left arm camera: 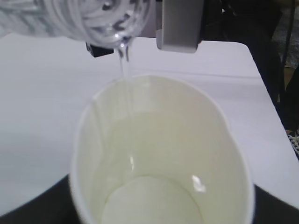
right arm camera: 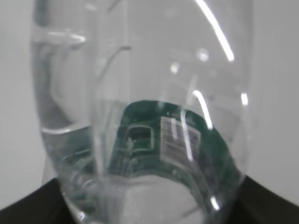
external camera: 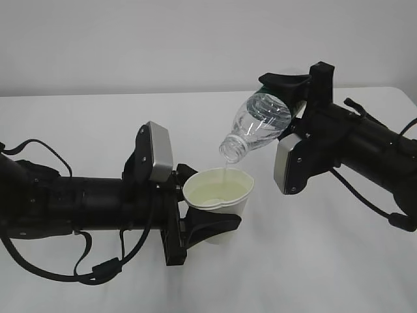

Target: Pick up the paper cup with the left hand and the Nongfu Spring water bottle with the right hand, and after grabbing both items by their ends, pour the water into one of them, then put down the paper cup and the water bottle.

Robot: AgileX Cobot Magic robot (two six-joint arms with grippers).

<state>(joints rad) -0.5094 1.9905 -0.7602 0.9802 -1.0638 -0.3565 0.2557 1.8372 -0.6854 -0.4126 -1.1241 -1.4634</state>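
Water poured from tilted bottle into held cup

Nearest the exterior camera, the left gripper [external camera: 195, 218] was clamped around the small white tapered paper cup with a cream-yellow inside [external camera: 218, 202], which was held upright and seemingly just clear of the white table [external camera: 85, 130], so that its mouth faced the stream. Its rim was squeezed slightly oval by the grip. Beyond and above it, the small clear plastic bottle with a dark green label band [external camera: 260, 124] was gripped at its base end by the right gripper [external camera: 290, 98] and tilted neck-down over the cup, so that a thin thread of clear water [left arm camera: 124, 70] fell inside the far rim. The water already stood well up the cup. The right fingers were largely hidden behind the bottle; the label print was blurred in the right wrist view, and the cup's base was cut off in the left wrist view.
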